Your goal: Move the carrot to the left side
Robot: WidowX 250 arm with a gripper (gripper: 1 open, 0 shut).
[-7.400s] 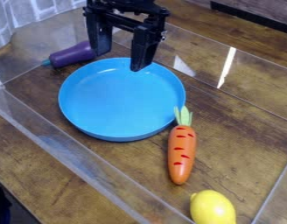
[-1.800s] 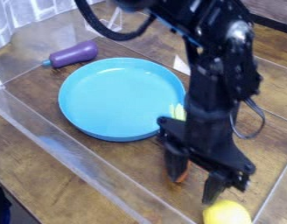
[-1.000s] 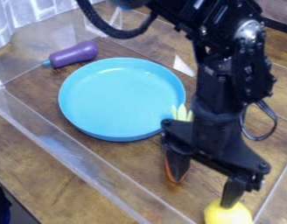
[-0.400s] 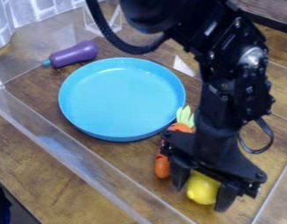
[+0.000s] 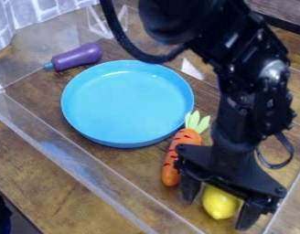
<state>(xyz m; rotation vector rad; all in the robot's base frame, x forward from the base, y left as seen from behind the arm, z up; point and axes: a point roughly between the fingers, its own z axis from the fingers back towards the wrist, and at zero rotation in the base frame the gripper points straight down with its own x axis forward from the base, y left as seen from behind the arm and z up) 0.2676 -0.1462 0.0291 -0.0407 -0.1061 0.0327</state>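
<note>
Wooden table (image 5: 30,151) with clear panels around the work area, holding: round blue plastic plate (image 5: 125,101); purple eggplant (image 5: 77,57) behind its far left edge; small orange ridged toy carrot (image 5: 181,156) with green top, lying just off the plate's near right rim; round yellow lemon (image 5: 221,201) beside it. Black robot gripper (image 5: 223,198) points down, jaws spread wide and empty, straddling the lemon, beside the carrot.

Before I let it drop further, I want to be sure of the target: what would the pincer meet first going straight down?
Likely the lemon, which sits between the open pincer fingers, not the carrot beside it; depth is unclear.
</note>
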